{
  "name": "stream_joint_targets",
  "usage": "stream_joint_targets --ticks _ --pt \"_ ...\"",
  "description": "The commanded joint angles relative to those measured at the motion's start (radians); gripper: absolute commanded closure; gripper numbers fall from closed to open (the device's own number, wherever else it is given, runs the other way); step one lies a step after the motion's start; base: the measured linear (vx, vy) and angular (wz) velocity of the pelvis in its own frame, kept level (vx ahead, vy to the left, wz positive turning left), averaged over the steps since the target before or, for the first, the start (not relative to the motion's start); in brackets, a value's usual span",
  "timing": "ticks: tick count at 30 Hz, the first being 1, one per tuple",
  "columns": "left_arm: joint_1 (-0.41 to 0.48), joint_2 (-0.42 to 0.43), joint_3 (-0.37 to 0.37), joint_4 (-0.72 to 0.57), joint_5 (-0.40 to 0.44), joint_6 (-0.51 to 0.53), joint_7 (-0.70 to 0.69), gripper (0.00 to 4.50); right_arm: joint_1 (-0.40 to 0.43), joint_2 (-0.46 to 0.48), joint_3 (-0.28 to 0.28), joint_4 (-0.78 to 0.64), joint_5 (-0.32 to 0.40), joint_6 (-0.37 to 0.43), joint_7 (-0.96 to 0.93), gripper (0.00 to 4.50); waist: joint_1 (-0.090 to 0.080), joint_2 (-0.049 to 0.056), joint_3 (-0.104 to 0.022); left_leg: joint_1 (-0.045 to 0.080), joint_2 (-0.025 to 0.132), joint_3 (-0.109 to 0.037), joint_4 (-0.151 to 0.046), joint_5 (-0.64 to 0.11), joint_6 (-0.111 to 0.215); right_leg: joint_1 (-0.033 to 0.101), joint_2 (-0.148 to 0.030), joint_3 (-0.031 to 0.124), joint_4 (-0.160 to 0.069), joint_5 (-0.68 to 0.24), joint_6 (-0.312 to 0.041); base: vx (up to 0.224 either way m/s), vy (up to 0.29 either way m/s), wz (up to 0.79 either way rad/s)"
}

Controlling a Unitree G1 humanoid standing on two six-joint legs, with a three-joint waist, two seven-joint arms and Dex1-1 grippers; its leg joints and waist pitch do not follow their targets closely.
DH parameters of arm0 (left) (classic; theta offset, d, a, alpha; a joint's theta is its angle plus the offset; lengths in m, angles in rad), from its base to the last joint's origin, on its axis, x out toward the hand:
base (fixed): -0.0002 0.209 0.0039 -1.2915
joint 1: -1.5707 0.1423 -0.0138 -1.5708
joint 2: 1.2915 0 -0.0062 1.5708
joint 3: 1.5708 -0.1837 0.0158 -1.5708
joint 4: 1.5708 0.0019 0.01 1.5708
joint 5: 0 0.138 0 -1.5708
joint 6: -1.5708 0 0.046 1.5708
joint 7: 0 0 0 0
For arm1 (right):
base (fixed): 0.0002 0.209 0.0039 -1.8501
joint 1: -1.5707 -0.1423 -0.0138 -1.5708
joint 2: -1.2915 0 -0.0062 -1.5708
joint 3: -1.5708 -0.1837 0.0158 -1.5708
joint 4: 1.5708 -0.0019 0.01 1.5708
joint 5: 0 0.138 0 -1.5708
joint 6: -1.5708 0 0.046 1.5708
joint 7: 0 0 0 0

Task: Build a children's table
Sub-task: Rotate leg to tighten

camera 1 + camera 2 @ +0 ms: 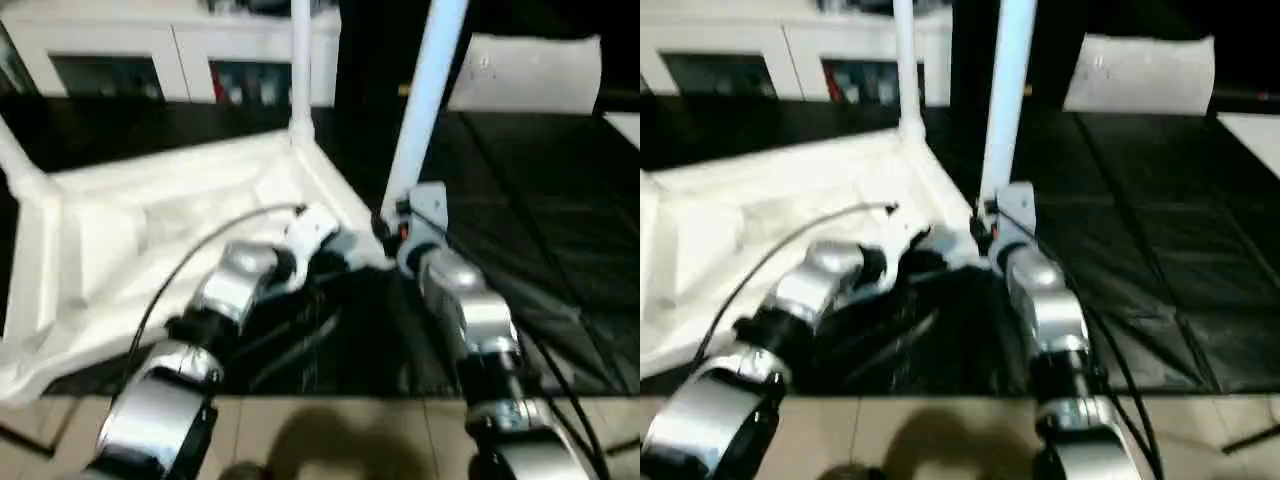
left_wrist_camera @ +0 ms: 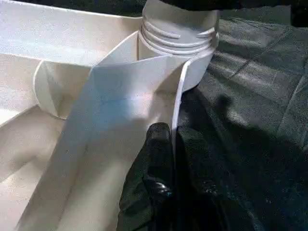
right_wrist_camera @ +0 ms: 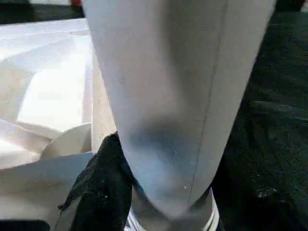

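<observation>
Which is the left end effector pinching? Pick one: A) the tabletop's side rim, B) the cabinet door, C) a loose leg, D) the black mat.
A: the left end effector is shut on the tabletop's thin side rim, just below the corner socket.

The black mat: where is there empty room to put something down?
The black mat lies bare between the leg in the right fingers and the white sheet. It is crowded at the tabletop corner, where both arms meet.

White cabinet (image 1: pixel 170 55) with glass doors, black mat (image 1: pixel 560 230), tan floor (image 1: pixel 330 430)
</observation>
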Motion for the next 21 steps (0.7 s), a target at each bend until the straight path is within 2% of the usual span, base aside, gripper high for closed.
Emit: stream_joint_targets --ticks 1,2,3,5,7,8,9,10,12,14,15,16,17,19,20,21 --pt "-0.040 -0.084 0.026 -0.027 -0.023 -0.011 0.171 4.50 0.022 0.155 0.167 0.016 0.067 0.036 0.113 1.87 -0.011 -0.011 -0.046 0.016 0.085 -0.029 -0.093 -0.295 0.007 0.018 -0.077 0.060 -0.089 -0.220 -0.199 0.000 0.000 0.00" --pt "-0.030 -0.071 0.014 -0.039 -0.018 -0.013 0.151 4.50 0.030 0.147 0.163 0.005 0.065 0.025 0.119 1.81 -0.011 -0.012 -0.048 0.011 0.081 -0.025 -0.090 -0.274 0.022 0.020 -0.083 0.065 -0.095 -0.256 -0.190 0.000 0.000 0.00" --pt "-0.024 -0.063 0.008 -0.044 -0.016 -0.015 0.141 4.50 0.034 0.141 0.161 -0.001 0.067 0.020 0.122 1.65 -0.010 -0.012 -0.051 0.003 0.082 -0.023 -0.091 -0.224 0.035 0.027 -0.083 0.066 -0.094 -0.235 -0.177 0.000 0.000 0.00" --pt "-0.015 -0.049 0.002 -0.051 -0.013 -0.010 0.122 4.50 0.040 0.126 0.161 -0.009 0.068 0.004 0.131 1.39 -0.013 -0.011 -0.053 0.005 0.084 -0.021 -0.093 -0.193 0.050 0.022 -0.076 0.067 -0.091 -0.181 -0.180 0.000 0.000 0.00" --pt "0.001 -0.027 -0.005 -0.065 -0.008 -0.015 0.090 4.50 0.050 0.101 0.160 -0.023 0.066 -0.019 0.145 1.35 -0.018 -0.013 -0.060 -0.001 0.083 -0.018 -0.086 -0.150 0.072 0.028 -0.077 0.068 -0.080 -0.078 -0.196 0.000 0.000 0.00" --pt "0.010 -0.009 -0.007 -0.075 -0.006 -0.008 0.068 4.50 0.060 0.080 0.157 -0.038 0.062 -0.028 0.162 1.16 -0.026 -0.013 -0.072 -0.005 0.081 -0.017 -0.073 -0.079 0.108 0.034 -0.080 0.067 -0.065 0.047 -0.224 0.000 0.000 0.00" --pt "0.012 -0.005 -0.008 -0.076 -0.005 -0.010 0.062 4.50 0.062 0.075 0.157 -0.042 0.061 -0.030 0.167 0.97 -0.030 -0.017 -0.075 -0.007 0.081 -0.011 -0.063 0.011 0.153 0.029 -0.077 0.068 -0.053 0.187 -0.253 0.000 0.000 0.00" --pt "0.027 0.032 -0.016 -0.086 -0.002 -0.020 0.014 4.50 0.081 0.030 0.149 -0.077 0.061 -0.046 0.209 0.97 -0.026 -0.021 -0.071 -0.002 0.078 -0.007 -0.059 0.049 0.194 0.025 -0.072 0.063 -0.051 0.244 -0.277 0.000 0.000 0.00" --pt "0.037 0.057 -0.026 -0.090 0.001 -0.043 -0.026 4.50 0.093 0.000 0.138 -0.104 0.071 -0.047 0.240 0.88 -0.024 -0.019 -0.068 -0.007 0.079 -0.003 -0.056 0.043 0.222 0.028 -0.077 0.063 -0.051 0.232 -0.288 0.000 0.000 0.00" --pt "0.052 0.104 -0.046 -0.096 -0.001 -0.073 -0.108 4.50 0.118 -0.070 0.108 -0.165 0.108 -0.045 0.323 0.62 -0.022 -0.029 -0.070 -0.006 0.082 -0.002 -0.054 0.039 0.230 0.030 -0.078 0.064 -0.049 0.213 -0.287 0.000 0.000 0.00" --pt "0.055 0.115 -0.051 -0.098 -0.004 -0.082 -0.125 4.50 0.124 -0.089 0.101 -0.180 0.116 -0.044 0.346 0.52 -0.019 -0.026 -0.068 -0.004 0.084 -0.001 -0.053 0.042 0.235 0.026 -0.076 0.065 -0.049 0.201 -0.286 0.000 0.000 0.00" --pt "0.056 0.122 -0.055 -0.099 -0.006 -0.089 -0.134 4.50 0.128 -0.100 0.098 -0.189 0.120 -0.042 0.359 0.44 -0.019 -0.024 -0.065 -0.003 0.086 -0.001 -0.055 0.030 0.229 0.023 -0.074 0.064 -0.050 0.177 -0.289 0.000 0.000 0.00" --pt "0.057 0.133 -0.060 -0.098 -0.006 -0.090 -0.149 4.50 0.134 -0.120 0.094 -0.204 0.131 -0.044 0.389 0.44 -0.020 -0.028 -0.065 -0.003 0.086 0.001 -0.055 0.017 0.226 0.022 -0.073 0.064 -0.051 0.160 -0.290 0.000 0.000 0.00" --pt "0.055 0.158 -0.070 -0.085 -0.002 -0.109 -0.182 4.50 0.147 -0.178 0.088 -0.238 0.158 -0.042 0.460 0.20 -0.019 -0.024 -0.060 -0.002 0.089 0.001 -0.058 -0.034 0.195 0.020 -0.073 0.065 -0.056 0.084 -0.290 0.000 0.000 0.00" --pt "0.055 0.158 -0.070 -0.085 -0.002 -0.109 -0.182 4.50 0.147 -0.178 0.088 -0.238 0.158 -0.042 0.460 0.20 -0.016 -0.025 -0.060 0.000 0.091 0.001 -0.059 -0.042 0.187 0.020 -0.074 0.066 -0.058 0.077 -0.287 0.000 0.000 0.00" --pt "0.053 0.178 -0.080 -0.074 0.004 -0.135 -0.209 4.50 0.160 -0.224 0.093 -0.267 0.178 -0.042 0.518 0.04 -0.015 -0.027 -0.058 0.000 0.091 0.000 -0.060 -0.055 0.178 0.020 -0.072 0.066 -0.058 0.066 -0.285 0.000 0.000 0.00"
